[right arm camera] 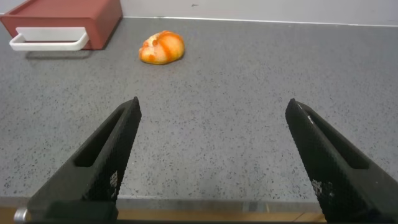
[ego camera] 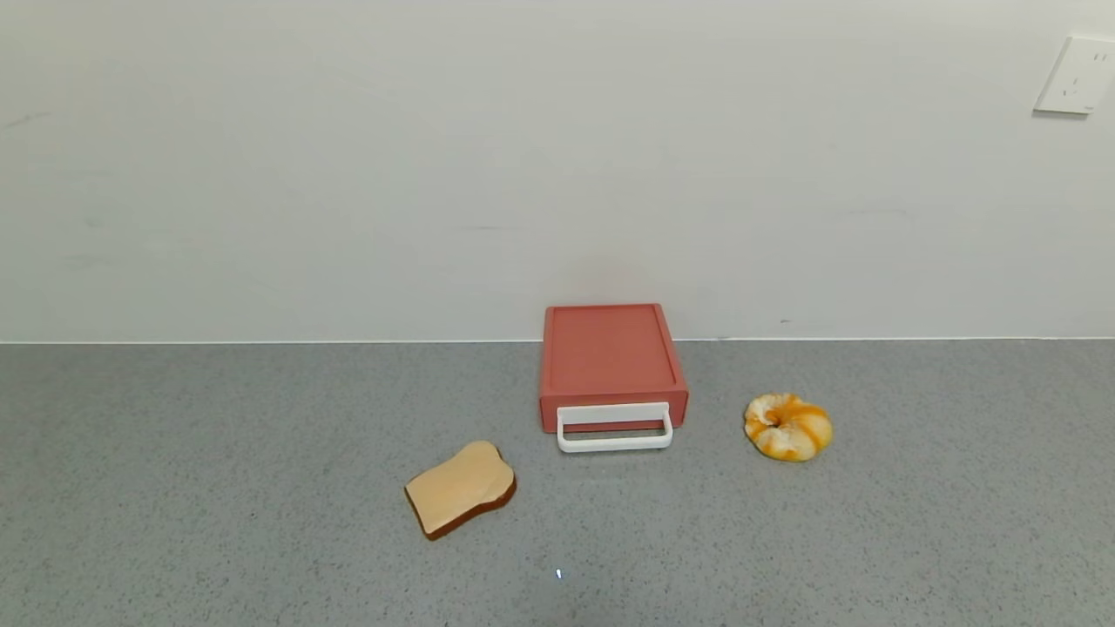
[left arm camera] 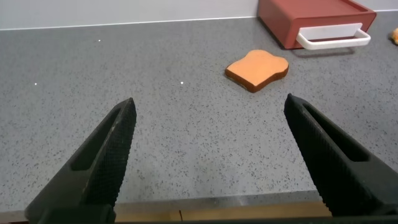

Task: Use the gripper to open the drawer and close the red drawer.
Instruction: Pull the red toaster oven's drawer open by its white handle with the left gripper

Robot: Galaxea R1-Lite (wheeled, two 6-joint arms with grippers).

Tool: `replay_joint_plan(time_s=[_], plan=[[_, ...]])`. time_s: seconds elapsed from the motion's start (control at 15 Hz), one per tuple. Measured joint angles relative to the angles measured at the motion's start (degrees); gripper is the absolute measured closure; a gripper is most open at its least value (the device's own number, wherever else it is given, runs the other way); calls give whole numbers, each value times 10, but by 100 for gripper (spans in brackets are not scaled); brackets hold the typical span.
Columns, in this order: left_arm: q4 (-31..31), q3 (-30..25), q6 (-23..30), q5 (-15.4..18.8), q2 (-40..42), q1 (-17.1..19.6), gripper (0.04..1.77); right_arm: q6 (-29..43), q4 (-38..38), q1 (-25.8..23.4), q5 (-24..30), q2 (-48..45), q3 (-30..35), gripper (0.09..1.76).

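Note:
The brick-red drawer (ego camera: 610, 357) stands against the wall at the back middle of the grey counter, its tray pushed in and its white loop handle (ego camera: 615, 428) facing me. It also shows in the left wrist view (left arm camera: 311, 18) and the right wrist view (right arm camera: 68, 18). Neither arm shows in the head view. My left gripper (left arm camera: 210, 106) is open and empty, well above the counter's near edge, far from the drawer. My right gripper (right arm camera: 213, 106) is open and empty, also at the near edge.
A toast slice (ego camera: 460, 498) lies in front and left of the drawer, also seen in the left wrist view (left arm camera: 256, 68). A swirled orange bun (ego camera: 787, 426) lies to the drawer's right, also in the right wrist view (right arm camera: 161, 48). A wall socket (ego camera: 1075, 75) is at the upper right.

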State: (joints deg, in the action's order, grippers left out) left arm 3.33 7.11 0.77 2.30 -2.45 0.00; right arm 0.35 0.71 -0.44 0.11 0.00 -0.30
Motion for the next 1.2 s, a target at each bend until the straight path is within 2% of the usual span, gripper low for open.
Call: replay_joint_plan(time_s=[0.93, 1.2], plan=[[0, 1, 0, 0, -1, 0, 9, 0, 0, 0, 0, 0, 0, 14], [5, 80, -1, -4, -83, -7, 9, 0, 1, 0, 0, 0, 0, 14]])
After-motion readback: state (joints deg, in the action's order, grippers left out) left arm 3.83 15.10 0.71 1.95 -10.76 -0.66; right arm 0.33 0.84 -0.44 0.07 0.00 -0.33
